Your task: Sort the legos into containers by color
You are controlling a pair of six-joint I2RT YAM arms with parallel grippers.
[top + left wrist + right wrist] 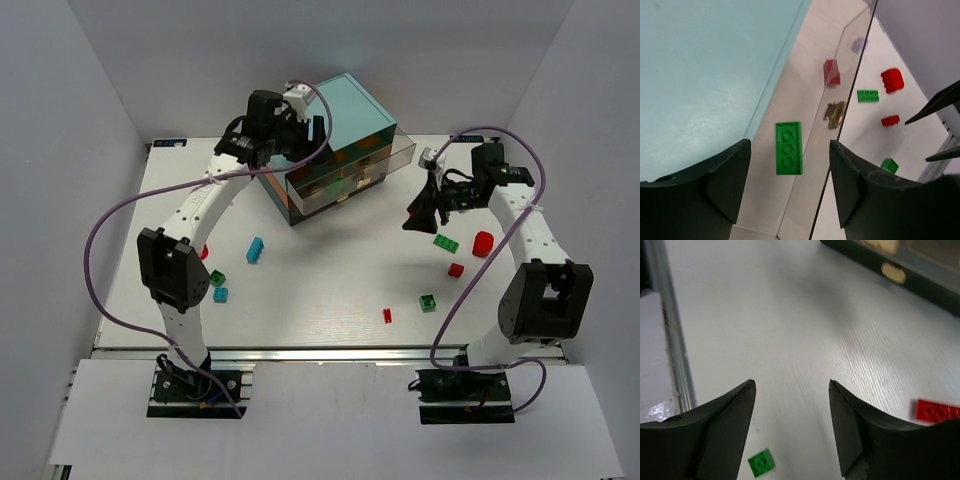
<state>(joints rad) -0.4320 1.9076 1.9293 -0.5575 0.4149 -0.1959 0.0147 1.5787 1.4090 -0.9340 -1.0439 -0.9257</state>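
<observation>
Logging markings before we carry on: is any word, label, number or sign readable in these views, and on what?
No text can be read in any view.
Small strip at the back left edge of the table: may carry print, too small to read.
Green brick: round studs only, any lettering on them too blurred to read.
Chest: plain, no label in view.

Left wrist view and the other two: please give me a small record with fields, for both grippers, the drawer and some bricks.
left gripper: open, above the clear drawer
green brick: between the open jaws, touching neither; lying or falling, cannot tell
red brick: within the drawer's outline; level unclear
right gripper: open, empty, above the table
cyan brick: on the table, unsorted
</observation>
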